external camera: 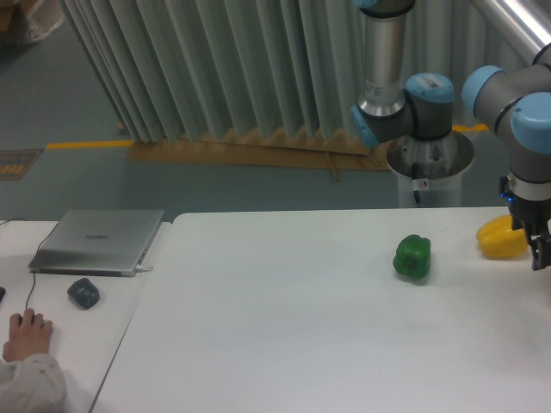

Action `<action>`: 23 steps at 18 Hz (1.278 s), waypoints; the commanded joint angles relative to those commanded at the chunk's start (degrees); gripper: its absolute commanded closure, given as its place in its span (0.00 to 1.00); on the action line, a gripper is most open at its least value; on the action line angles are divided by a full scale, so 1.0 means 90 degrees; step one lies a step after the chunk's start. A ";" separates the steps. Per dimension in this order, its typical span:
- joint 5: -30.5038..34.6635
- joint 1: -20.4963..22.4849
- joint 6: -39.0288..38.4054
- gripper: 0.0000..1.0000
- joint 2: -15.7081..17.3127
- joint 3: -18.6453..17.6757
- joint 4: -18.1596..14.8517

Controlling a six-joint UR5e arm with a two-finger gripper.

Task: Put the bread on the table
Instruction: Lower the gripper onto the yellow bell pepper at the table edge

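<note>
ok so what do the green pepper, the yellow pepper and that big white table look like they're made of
Green pepper: likely plastic, a toy; uniform saturated colour with a soft sheen. Yellow pepper: probably the same, smooth bright skin, partly hidden behind the gripper. Table: smooth white laminate or coated board by its look, with an even, faintly glossy surface and no visible grain.

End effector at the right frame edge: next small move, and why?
Probably ease the dark two-finger end effector a little leftward, over bare plain white tabletop. It hangs well above the table, in view beside the bright yellow pepper, half cut off by the frame, so its jaws cannot be read, and no pale tan bread shows anywhere. The glossy green pepper stands apart, leaving room.
</note>
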 joint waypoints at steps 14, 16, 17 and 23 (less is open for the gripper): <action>0.0263 0.0029 0.0078 0.00 0.0098 -0.0576 0.0410; 0.0390 0.0010 0.0088 0.00 0.0127 -0.0654 0.0400; 0.0391 0.0010 0.0098 0.00 0.0195 -0.0732 0.0410; 0.0400 0.0000 0.0098 0.00 0.0556 -0.0927 0.0166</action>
